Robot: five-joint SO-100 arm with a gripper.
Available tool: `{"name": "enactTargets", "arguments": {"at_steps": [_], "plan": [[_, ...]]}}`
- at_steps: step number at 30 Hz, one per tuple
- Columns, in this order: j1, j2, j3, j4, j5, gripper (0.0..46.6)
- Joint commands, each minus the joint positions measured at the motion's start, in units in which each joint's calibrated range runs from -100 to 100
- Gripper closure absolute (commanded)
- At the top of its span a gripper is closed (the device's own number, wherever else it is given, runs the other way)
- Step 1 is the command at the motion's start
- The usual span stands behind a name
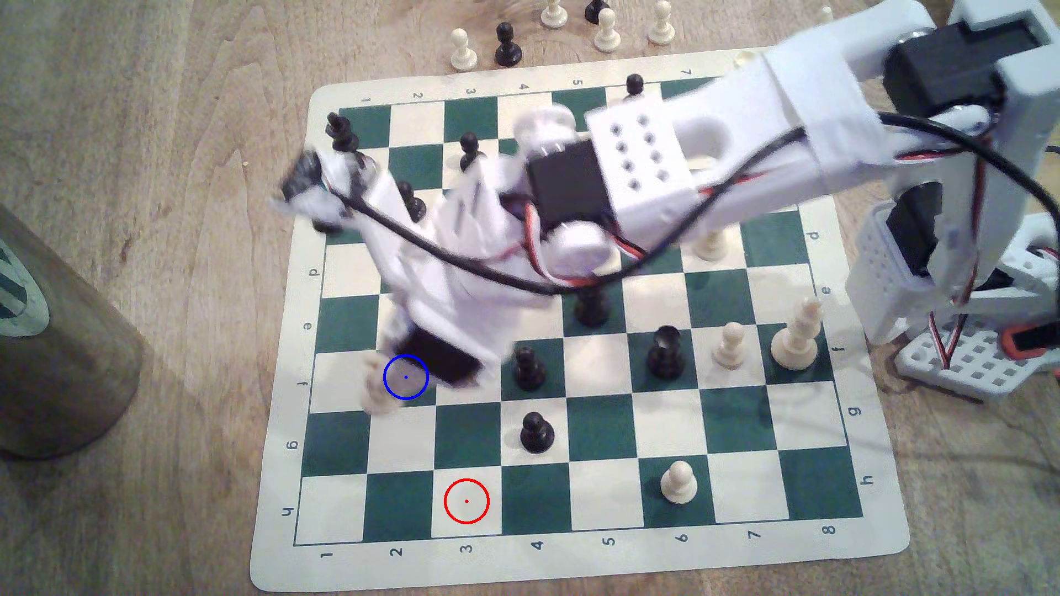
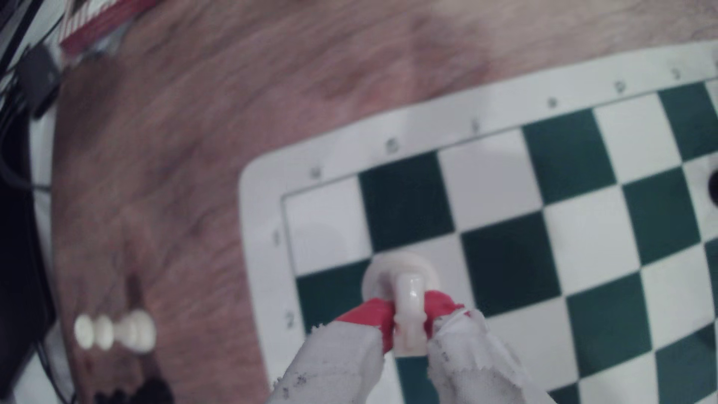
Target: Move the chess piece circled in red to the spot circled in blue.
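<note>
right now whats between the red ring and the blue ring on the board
Nothing stands there. In the exterior view the squares between the red-ringed square and the blue-ringed spot are bare; the nearest black pawn sits off to that view's right.

Cream knight (image 2: 408, 307) clamped at the head, base toward the board.
Small, glossy, round base, narrow head; pinched between two red pads (image 2: 369, 314) of the gripper (image 2: 408, 316). Base hangs over the board corner rows near the 1–2 edge labels; lifted, not touching. In the exterior view, a blurred cream shape (image 1: 380, 389) just left of the blue-ringed square (image 1: 406, 376). That square: dark green, row f, column 2, thin blue ring with centre dot, partly shadowed by the arm.
</note>
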Motion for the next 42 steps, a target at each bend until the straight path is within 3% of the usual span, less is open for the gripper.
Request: {"name": "enactTargets", "arguments": {"at_steps": [1,11,23,42], "plan": [[2.86,2.95,-9.81,-0.42,1.03,46.4],[5.91,10.34,-13.71,0.65,3.13,46.4],[5.68,17.73,-16.70,1.22,3.52,46.4],[4.35,16.62,-17.33,5.15,4.30,46.2]]}}
